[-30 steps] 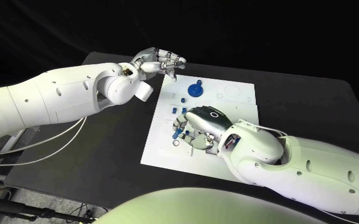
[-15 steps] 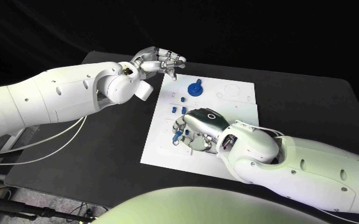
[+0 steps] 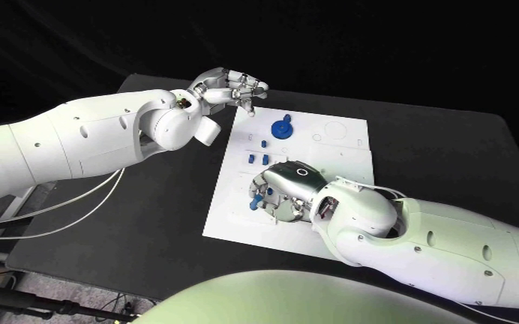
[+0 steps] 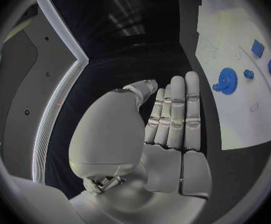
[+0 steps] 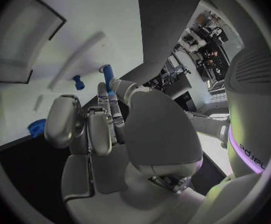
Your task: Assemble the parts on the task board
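Black table [image 3: 141, 211]: bare dark surface to the left of the board and along its far side. Left hand [image 3: 229, 88]: raised over the table just off the board's far left corner, fingers straight and pressed side by side, thumb folded near them, holding nothing, touching nothing. Task board [image 3: 240, 223]: white plate in the table's middle, its left edge and near left corner uncovered. Blue round part [image 3: 282, 128]: stands on the board's far half, near the left hand. Small blue parts [image 3: 257, 159]: a cluster mid-board, just beyond the right hand. Right hand [image 3: 288, 186]: knuckles up over the board's near half, fingers curled down; a blue peg [image 5: 108, 76] is gripped at the fingertips.
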Available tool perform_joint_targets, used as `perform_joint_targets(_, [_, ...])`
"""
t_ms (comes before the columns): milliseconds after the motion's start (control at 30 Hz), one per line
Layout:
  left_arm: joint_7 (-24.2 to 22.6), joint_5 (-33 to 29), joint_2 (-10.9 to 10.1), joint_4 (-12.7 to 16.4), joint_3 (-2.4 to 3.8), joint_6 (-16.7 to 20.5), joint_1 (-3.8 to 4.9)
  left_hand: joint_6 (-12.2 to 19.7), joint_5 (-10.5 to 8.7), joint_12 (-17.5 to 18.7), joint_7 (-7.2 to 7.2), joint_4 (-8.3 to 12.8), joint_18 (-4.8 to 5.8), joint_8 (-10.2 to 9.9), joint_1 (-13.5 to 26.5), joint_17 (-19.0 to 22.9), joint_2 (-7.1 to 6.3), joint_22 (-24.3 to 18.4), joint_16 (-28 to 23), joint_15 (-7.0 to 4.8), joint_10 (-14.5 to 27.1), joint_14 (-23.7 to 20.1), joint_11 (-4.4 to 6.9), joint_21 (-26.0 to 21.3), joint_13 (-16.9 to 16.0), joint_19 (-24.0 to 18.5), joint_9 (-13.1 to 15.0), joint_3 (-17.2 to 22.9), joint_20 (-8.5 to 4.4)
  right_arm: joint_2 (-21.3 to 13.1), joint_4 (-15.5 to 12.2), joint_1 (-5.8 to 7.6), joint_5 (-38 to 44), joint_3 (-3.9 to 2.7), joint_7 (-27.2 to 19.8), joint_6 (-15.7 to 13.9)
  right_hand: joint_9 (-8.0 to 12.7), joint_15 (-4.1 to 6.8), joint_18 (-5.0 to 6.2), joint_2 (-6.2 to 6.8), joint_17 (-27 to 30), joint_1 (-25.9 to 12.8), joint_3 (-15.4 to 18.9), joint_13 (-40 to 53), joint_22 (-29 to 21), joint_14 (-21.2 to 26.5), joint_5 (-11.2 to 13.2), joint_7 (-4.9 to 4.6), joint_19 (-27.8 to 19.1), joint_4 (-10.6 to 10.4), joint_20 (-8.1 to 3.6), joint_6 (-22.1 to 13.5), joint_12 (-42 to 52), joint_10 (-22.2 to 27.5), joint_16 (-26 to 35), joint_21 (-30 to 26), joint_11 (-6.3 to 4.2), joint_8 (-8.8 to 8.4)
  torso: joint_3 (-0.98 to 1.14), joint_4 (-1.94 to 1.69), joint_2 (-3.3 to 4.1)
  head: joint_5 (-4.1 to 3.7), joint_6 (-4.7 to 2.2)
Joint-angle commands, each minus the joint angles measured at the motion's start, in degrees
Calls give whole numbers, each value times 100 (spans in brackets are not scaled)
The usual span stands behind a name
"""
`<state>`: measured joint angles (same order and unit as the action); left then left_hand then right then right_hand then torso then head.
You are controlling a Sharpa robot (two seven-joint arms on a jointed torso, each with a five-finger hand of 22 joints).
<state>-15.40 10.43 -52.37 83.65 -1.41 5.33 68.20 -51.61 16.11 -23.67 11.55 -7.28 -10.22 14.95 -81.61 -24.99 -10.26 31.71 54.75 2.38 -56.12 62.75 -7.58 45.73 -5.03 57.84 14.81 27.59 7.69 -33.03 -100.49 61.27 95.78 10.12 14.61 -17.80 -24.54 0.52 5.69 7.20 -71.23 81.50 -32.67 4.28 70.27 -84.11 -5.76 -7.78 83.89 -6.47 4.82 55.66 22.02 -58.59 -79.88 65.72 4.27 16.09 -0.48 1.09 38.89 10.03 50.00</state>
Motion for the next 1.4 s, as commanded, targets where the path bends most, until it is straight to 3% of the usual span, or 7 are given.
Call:
perform_joint_targets(33, [-29,10,4,12,3,-88,5,21,6,5,5,-16,-32,-37,46,8,21,-5,-4,36,40,8,12,-18,8,25,8,-14,17,17,18,-18,121,1,26,172,-234,17,-60,-35,3,-16,-32,5,-4,-211,-22,-3,76,23,-23,33,-33,-54,-31,-9,0,20,0,3,0,3,0])
perform_joint_targets(633, [-25,10,6,6,3,-101,4,22,6,3,5,-21,-32,-42,53,9,21,-10,-3,37,43,5,10,-26,8,27,10,-19,19,155,33,-98,540,9,262,162,-250,4,-59,29,13,-68,-40,5,-6,-203,-22,-28,65,75,-15,2,-79,-53,-26,-21,19,15,2,2,-1,-20,-5])
perform_joint_targets(733, [-24,10,10,5,3,-107,4,22,6,3,5,-21,-32,-42,53,9,21,-10,-3,37,43,5,10,-26,8,27,10,-19,19,186,43,-104,551,14,249,199,-239,-26,-58,102,31,-166,-40,-1,-18,-195,4,-60,50,79,4,-85,-149,13,-17,-45,53,-33,1,-2,-1,-29,-8])
perform_joint_targets(833, [-22,10,10,5,3,-108,4,22,6,3,5,-21,-32,-42,53,9,21,-10,-3,37,43,5,10,-26,8,27,10,-19,19,206,53,-107,530,22,214,236,-169,-81,-48,278,59,-348,12,-2,-65,-180,-138,-119,19,48,48,-325,-239,180,-3,-120,120,-193,0,-1,-2,-29,-7])
perform_joint_targets(933, [-19,10,8,4,3,-104,4,23,6,1,6,-26,-32,-45,57,10,24,-14,-2,38,46,4,10,-30,8,28,11,-21,20,213,53,-108,518,28,210,230,-116,-101,-34,404,41,-459,91,7,-110,-180,-193,-111,-8,25,73,-492,-275,347,-16,-188,137,-313,-1,2,0,-28,0])
perform_joint_targets(1300, [-4,10,-7,8,3,-97,4,20,8,-5,7,-62,-31,-52,90,13,49,-27,2,44,50,2,7,-48,7,31,15,-26,26,157,11,-112,522,35,268,-115,-57,-90,-14,493,94,-565,210,86,-158,-158,-228,-31,-39,-1,81,-706,-173,521,12,-266,123,-457,3,-1,0,-40,-1])
perform_joint_targets(1400, [-5,10,-15,11,3,-85,4,20,8,-5,7,-62,-31,-52,90,13,49,-27,2,44,50,2,7,-48,7,31,15,-26,26,71,-47,-119,501,34,296,-375,-34,-89,-5,501,136,-588,245,122,-193,-145,-260,-21,-53,-16,83,-805,-116,589,36,-317,123,-519,3,-1,2,-38,0])
